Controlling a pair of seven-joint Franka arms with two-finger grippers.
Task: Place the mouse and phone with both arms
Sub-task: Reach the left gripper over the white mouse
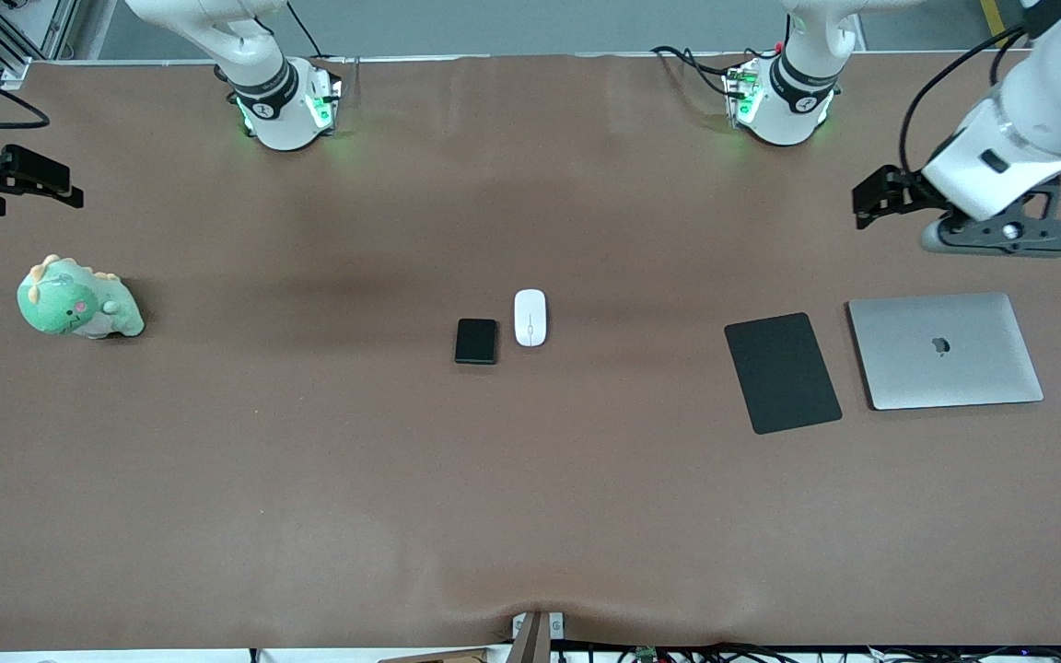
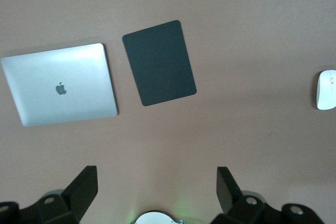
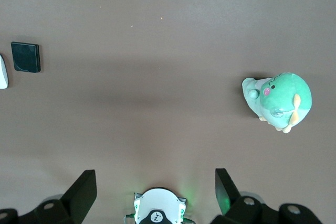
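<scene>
Front view: we see mouse [image 1: 530, 317] touching nothing, phone [image 1: 476, 341] at its eight o'clock; left tool [image 1: 873, 198] and right tool [image 1: 29, 180] both spread, empty.

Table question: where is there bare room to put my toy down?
Lots of bare table lies between the dinosaur plush and the phone, and between the mouse and the mouse pad. It's crowded where pad and laptop sit side by side.

white mouse [image 1: 530, 317], black phone [image 1: 476, 341], silver laptop [image 1: 945, 350]
</scene>
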